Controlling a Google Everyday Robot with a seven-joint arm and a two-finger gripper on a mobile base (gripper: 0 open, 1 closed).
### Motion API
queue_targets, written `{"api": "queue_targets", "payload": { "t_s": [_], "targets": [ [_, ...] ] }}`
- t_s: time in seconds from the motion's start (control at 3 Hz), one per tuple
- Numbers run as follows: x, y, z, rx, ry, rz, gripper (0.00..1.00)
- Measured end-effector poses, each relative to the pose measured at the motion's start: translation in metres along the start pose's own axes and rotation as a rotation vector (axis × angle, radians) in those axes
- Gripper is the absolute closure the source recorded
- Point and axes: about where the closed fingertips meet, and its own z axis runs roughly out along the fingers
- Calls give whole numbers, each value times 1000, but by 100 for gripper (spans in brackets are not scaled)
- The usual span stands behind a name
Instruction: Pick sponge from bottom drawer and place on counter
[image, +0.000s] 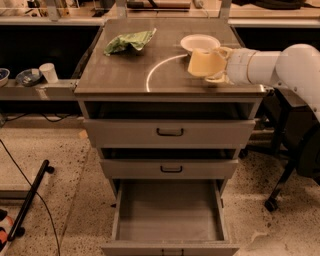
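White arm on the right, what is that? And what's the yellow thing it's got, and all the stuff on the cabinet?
That white arm is part of a robot. At its end is a gripper, a hand with just two fingers. There is only one view, taken from in front of the cabinet, looking down a little. The gripper is letting go of a soft yellow sponge over the right side of the counter, which is the cabinet's flat top. Also on the counter are a crumpled green cloth and a white bowl, and a thin white circle line is drawn on it. Underneath are three drawers. The bottom drawer is pulled wide open.
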Motion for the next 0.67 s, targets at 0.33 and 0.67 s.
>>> {"api": "queue_targets", "payload": {
  "t_s": [0.33,0.67],
  "targets": [
    [0,0,0,0,0,0,0],
    [0,0,0,0,0,0,0]
  ]
}}
